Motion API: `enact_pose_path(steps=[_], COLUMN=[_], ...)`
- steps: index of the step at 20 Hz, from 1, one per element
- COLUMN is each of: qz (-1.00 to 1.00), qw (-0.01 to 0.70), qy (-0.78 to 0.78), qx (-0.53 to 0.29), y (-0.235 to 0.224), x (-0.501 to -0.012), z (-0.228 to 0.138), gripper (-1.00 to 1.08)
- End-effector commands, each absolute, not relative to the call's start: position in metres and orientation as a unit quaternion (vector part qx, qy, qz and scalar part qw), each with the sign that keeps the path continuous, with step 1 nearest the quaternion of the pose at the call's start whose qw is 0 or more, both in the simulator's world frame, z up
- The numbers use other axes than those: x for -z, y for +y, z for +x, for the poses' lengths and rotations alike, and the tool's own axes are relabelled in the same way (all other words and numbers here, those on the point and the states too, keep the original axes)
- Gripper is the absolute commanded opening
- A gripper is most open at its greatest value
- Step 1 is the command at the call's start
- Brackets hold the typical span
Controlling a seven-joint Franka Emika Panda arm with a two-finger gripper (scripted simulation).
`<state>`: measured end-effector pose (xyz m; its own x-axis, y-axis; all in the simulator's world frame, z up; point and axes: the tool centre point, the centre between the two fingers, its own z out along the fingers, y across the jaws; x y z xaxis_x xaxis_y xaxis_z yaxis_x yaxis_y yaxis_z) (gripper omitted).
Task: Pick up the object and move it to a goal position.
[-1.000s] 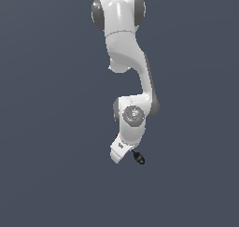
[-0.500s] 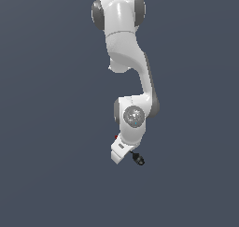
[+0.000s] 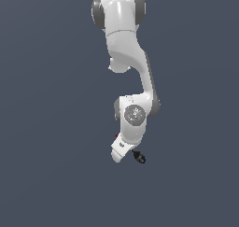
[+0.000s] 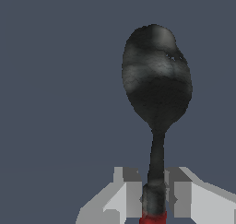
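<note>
Plain grey ground surrounds the arm; the end effector (image 4: pixel 154 193) is clamped on the spoon (image 4: pixel 156 94) at its shaft, head projecting beyond the fingertips, presumably so it carries securely.

**What you can't really make out here**

In the wrist view the spoon-like tool (image 4: pixel 156 89) has its red handle chopped off by the picture's edge, only a sliver shows; the gripper (image 4: pixel 154 193) fingers (image 4: pixel 131 193) run out of frame too. In the exterior view the gripper's fingers are hard to make out; only the tool's black head (image 3: pixel 139 157) and a tiny red speck peek out.
</note>
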<state>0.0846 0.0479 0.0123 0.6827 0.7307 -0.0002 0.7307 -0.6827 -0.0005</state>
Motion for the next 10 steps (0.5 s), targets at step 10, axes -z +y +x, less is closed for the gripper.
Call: enact_pose_path(steps=[10], qz=[-0.917], qw=[0.0], qy=[-0.398], qx=[0.0], y=[0.079], x=[-0.03], z=[0.052], gripper=[-1.0])
